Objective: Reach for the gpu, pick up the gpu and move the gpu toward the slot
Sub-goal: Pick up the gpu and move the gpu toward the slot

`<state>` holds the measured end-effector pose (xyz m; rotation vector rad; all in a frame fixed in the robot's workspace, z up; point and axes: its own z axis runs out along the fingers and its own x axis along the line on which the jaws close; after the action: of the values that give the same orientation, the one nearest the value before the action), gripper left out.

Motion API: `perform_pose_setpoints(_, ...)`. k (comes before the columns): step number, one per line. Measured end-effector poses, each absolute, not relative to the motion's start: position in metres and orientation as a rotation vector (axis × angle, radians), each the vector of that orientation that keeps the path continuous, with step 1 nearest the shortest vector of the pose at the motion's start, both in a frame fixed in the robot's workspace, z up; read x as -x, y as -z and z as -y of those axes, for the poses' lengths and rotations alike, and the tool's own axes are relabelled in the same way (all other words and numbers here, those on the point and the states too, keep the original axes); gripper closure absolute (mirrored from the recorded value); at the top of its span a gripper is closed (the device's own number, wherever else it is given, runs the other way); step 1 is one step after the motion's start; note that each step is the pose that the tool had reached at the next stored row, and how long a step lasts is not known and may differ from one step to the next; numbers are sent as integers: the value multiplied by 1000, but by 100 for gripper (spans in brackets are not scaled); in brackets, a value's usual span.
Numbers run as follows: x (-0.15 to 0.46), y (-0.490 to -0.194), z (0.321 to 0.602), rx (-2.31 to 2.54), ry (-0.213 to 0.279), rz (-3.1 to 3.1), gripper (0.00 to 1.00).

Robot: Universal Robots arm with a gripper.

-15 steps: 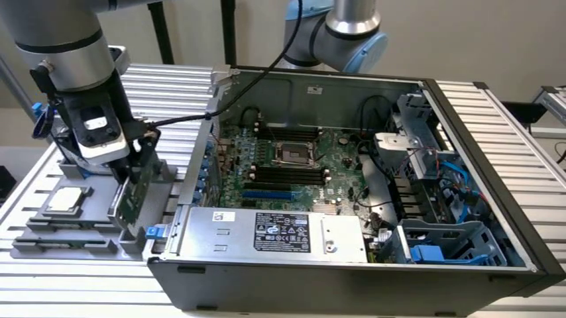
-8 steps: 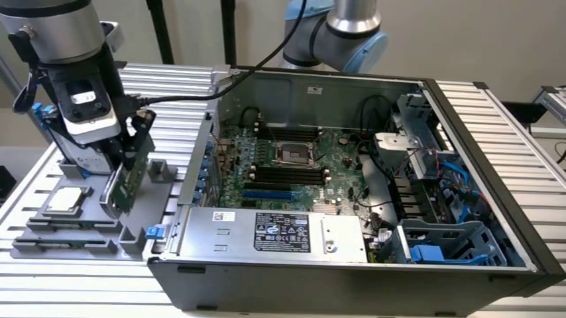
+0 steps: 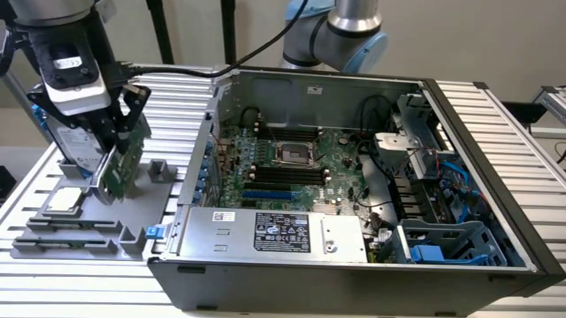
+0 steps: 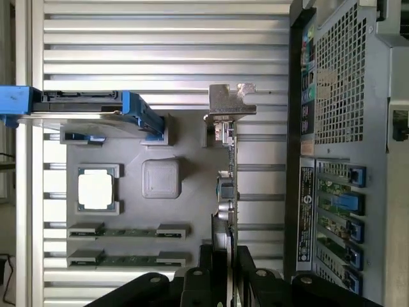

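With our gripper [image 4: 223, 259] clamped on the gpu [image 4: 227, 192] (edge-on) over the parts tray [image 3: 152, 207], we should raise it straight, without twisting.

Arm [image 3: 340, 30]: silver-grey tubular joints with pale blue end caps, and a black cable [image 3: 256, 48] running along to the wrist. Wrist housing [image 3: 69, 66]: light grey shell with a black face panel that bears a small white label [image 3: 67, 63]. Gripper [image 4: 225, 256]: matte black finger links, with round pivot screws visible at the joints.
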<state>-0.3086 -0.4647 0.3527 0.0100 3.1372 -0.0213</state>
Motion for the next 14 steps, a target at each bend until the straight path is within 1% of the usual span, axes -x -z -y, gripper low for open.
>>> perform_pose_setpoints(14, 262, -415, 472, -10, 1, -3145, 74)
